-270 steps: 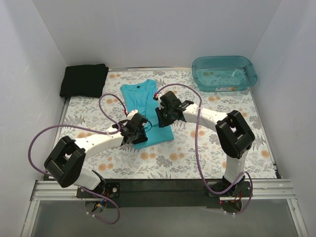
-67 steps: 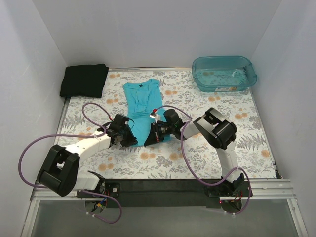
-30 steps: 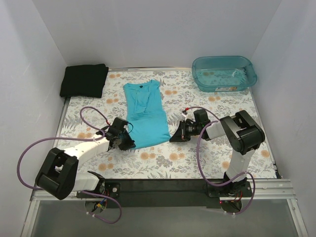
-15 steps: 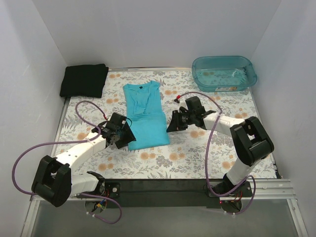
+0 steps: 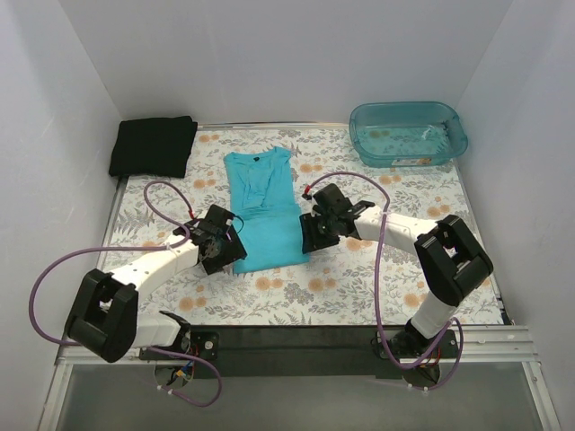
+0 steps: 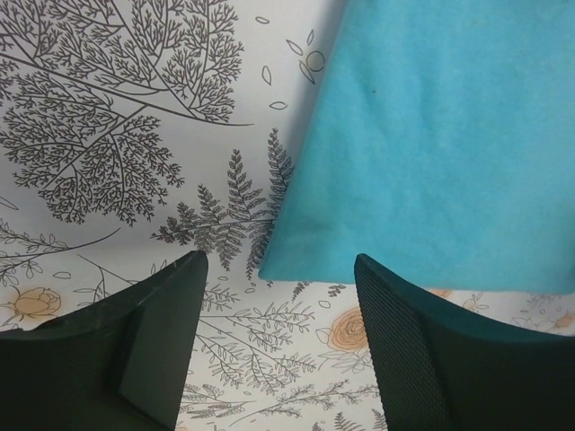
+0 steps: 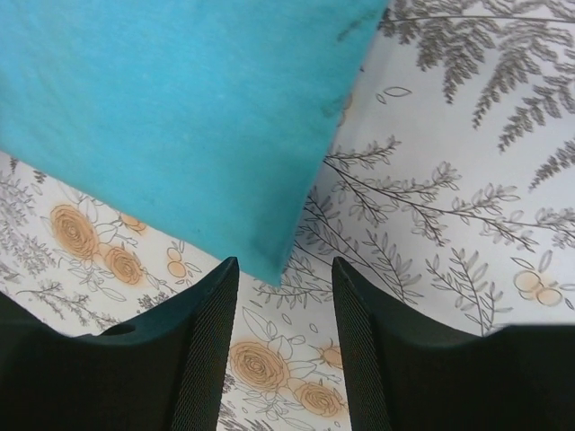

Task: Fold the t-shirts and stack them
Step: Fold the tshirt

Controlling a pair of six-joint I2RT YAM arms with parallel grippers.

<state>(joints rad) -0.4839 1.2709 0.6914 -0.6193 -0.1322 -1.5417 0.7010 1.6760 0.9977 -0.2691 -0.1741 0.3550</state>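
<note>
Plain white walls (image 5: 269, 54) close in on three sides, evenly lit, with only soft shadows. A flat tabletop printed with grey ferns and orange flowers (image 5: 359, 283) spreads under the left gripper (image 5: 234, 256) and the right gripper (image 5: 308, 241). Well beyond the right gripper, in the far corner, sits a translucent teal plastic tub (image 5: 377, 157). Behind both grippers, at the near edge, runs a silver metal rail (image 5: 485, 337) with a black base plate (image 5: 296, 350).

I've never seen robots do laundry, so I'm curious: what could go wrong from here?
The left gripper and right gripper hang open over the near corners of the turquoise shirt; the flat cloth could slip out as they close. If only one catches, the fold may go crooked. The black shirt lies far off in the back corner, so stacking could undo the fold.
</note>
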